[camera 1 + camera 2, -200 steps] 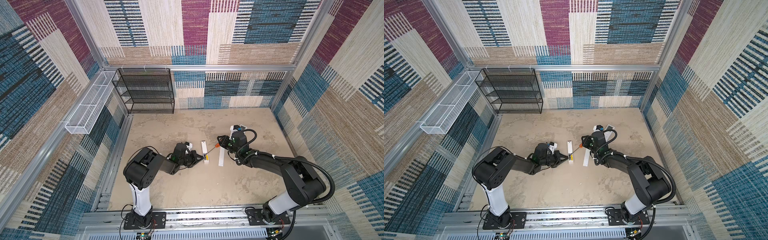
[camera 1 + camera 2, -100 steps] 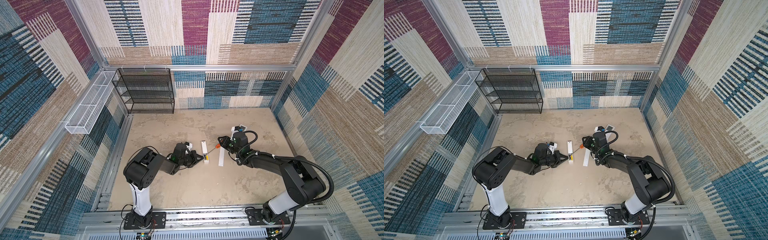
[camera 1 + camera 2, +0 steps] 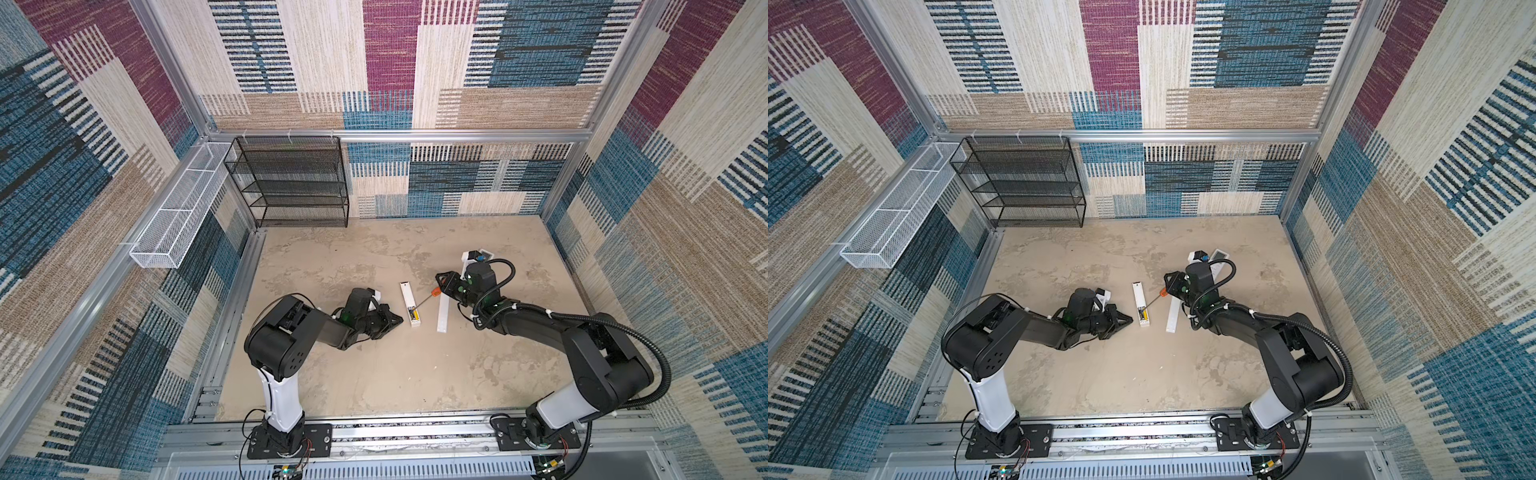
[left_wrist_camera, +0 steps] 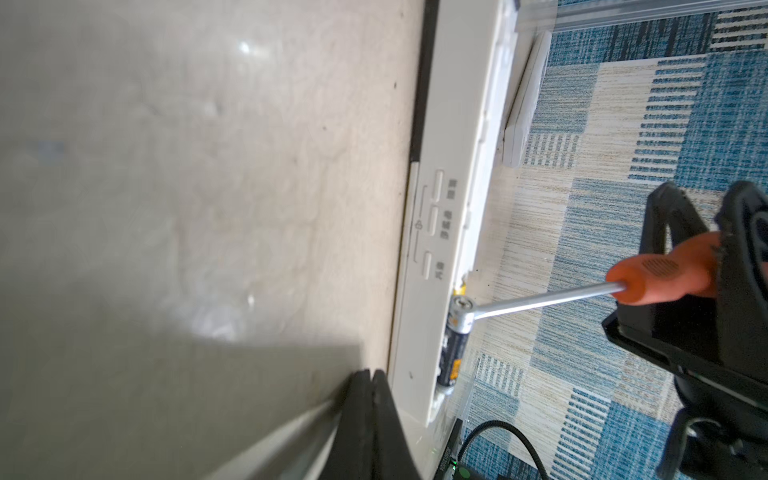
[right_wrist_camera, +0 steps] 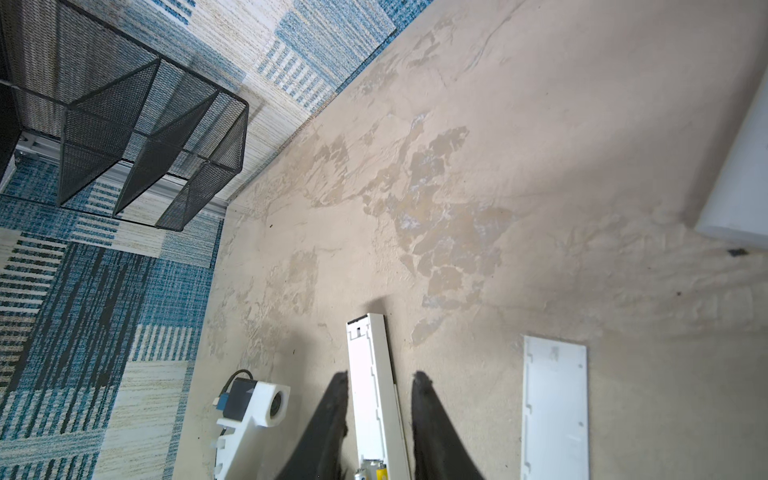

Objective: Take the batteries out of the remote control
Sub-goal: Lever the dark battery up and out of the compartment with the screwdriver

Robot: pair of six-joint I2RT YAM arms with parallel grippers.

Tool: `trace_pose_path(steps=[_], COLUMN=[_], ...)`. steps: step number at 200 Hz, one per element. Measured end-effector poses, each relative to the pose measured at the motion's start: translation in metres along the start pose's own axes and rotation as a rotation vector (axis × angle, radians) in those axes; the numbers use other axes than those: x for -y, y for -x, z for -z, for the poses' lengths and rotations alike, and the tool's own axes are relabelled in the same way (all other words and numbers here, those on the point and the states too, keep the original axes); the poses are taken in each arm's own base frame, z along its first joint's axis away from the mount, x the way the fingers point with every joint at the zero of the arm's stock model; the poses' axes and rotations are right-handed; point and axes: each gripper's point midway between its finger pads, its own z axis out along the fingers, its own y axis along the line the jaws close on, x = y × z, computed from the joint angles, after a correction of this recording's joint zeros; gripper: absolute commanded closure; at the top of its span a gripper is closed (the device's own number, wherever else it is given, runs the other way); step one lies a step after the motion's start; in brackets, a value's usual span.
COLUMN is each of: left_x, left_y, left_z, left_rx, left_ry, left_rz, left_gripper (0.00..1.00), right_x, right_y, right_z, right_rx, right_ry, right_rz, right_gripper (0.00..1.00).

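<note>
The white remote control (image 3: pixel 407 297) lies on the floor with its battery bay open at the near end. A dark battery (image 4: pixel 455 349) sits in the bay, and a yellow one (image 5: pixel 381 471) shows beside it. My right gripper (image 3: pixel 442 286) is shut on the orange handle of a screwdriver (image 4: pixel 665 270), whose metal tip rests against the dark battery's end. My left gripper (image 3: pixel 398 320) is shut and empty, its tips (image 4: pixel 370 386) right beside the remote's near left edge. In the right wrist view the remote shows beyond my right fingers (image 5: pixel 332 419).
The remote's white cover (image 3: pixel 443 316) lies flat just right of it. Another white device (image 3: pixel 1219 254) lies behind the right arm. A black mesh shelf (image 3: pixel 291 183) stands at the back left, with a white wire basket (image 3: pixel 174 224) on the left wall.
</note>
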Motion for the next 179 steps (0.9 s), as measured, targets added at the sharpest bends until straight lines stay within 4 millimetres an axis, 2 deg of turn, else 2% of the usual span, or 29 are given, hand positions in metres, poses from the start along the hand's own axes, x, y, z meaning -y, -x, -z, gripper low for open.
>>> trace_pose_path(steps=[51,93,179], left_x=[0.002,0.015,0.005], left_y=[-0.005,-0.007,-0.012], left_z=[-0.001,-0.003,-0.006], left_rx=[-0.022,-0.030,-0.055], left_ry=[0.039,0.066,0.114], left_rz=[-0.004,-0.053,-0.046], left_gripper=[1.00,1.00,1.00], right_x=[-0.007,-0.012,-0.022], right_y=[0.002,0.002,-0.004], right_z=[0.001,0.003,0.003], right_rx=[-0.006,-0.010,-0.028], right_ry=[0.007,0.012,0.017], right_rz=[0.022,0.052,0.086], right_gripper=[1.00,1.00,1.00])
